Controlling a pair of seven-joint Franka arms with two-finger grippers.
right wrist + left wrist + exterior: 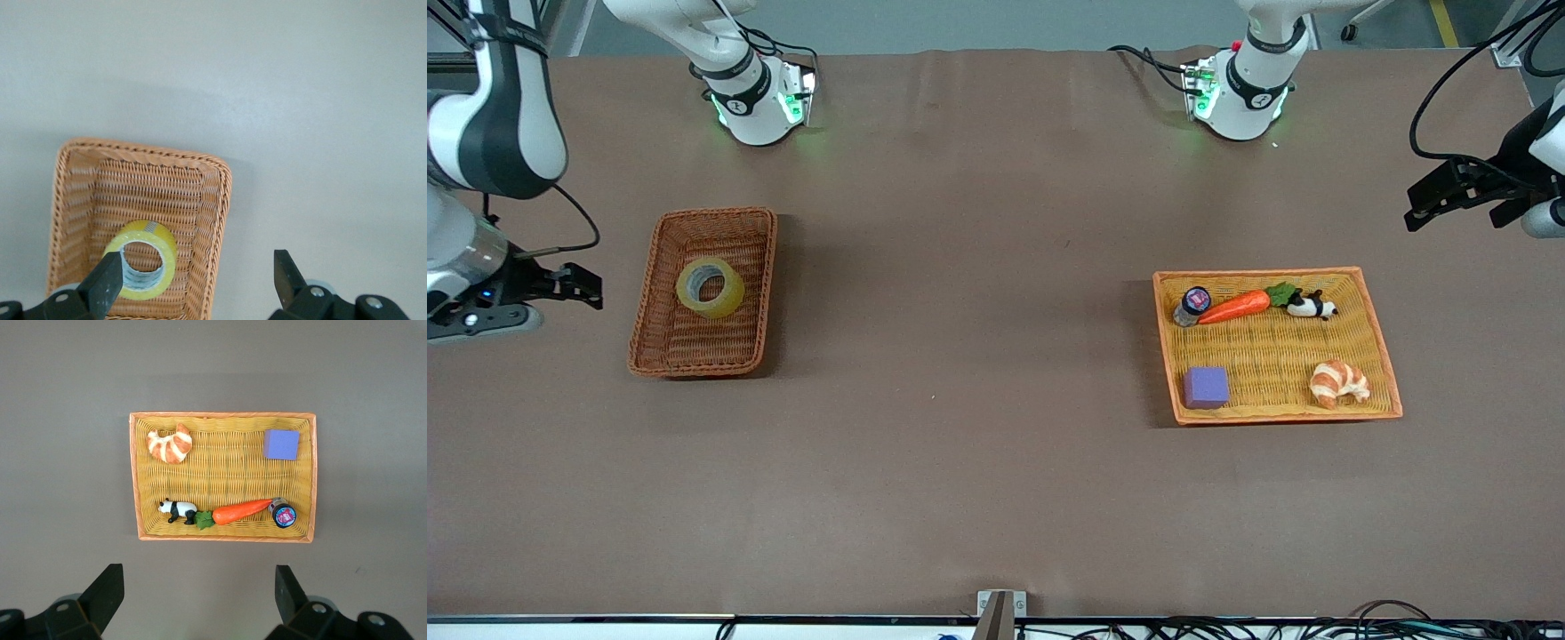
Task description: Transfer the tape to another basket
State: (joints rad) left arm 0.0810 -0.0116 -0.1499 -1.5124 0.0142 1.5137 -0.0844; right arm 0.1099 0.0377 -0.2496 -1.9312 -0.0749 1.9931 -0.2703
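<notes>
The tape (711, 287) lies flat inside the basket (661, 331), in the half farther from the front camera, its grey core facing up. The basket stands on the desk (960, 373) toward the right arm's end. Well apart from the basket, toward the left arm's end of the desk, sits a flat orange-yellow tray (1383, 356). The tray holds a small bottle (1192, 305), a carrot (1240, 305) and a panda figure (1310, 307) in a row along its farther edge, with a purple block (1206, 388) and a croissant (1338, 382) along its nearer edge.

The right pincer (583, 286) hangs in the air just off the basket's outer side, fingers spread apart and holding nothing. The left pincer (1427, 200) hangs near the left arm's end of the desk, well away from the basket, its fingers (107, 593) also spread wide and empty.
</notes>
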